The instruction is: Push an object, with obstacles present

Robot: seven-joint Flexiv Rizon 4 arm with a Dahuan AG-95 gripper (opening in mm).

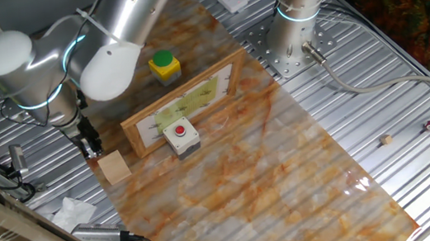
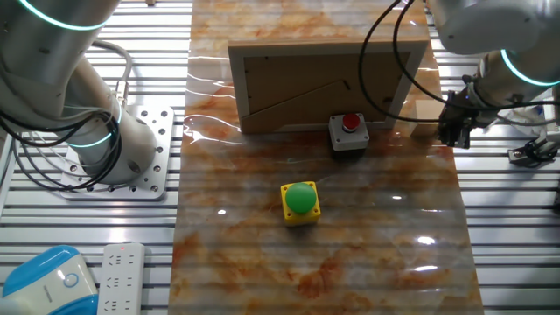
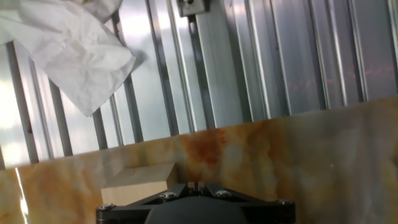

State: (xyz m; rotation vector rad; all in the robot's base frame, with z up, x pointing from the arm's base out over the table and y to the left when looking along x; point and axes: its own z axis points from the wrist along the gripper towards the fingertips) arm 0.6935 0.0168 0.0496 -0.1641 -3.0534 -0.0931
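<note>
We see the wooden cube (image 1: pixel 114 167) sitting flat at the edge of the marbled mat (image 1: pixel 289 177), just off one end of the framed panel (image 1: pixel 186 105). Being a cube, it has no long axis; its sides lie roughly in line with the mat's edge. The gripper (image 1: pixel 89 144) stands just beside the cube, on the side away from the mat's middle; we cannot tell whether they touch. In the hand view the fingers appear drawn together, though the dark housing hides most of them; the jaws are shut.

The panel stands upright on its long edge. The grey box with red button (image 1: pixel 181 136) sits against the panel's face, near the cube. The yellow box with green button (image 1: pixel 164 66) lies behind the panel. A crumpled tissue (image 3: pixel 68 46) lies off the mat beyond the cube.

In the other fixed view the cube (image 2: pixel 423 120) is mostly hidden behind the panel and gripper.
</note>
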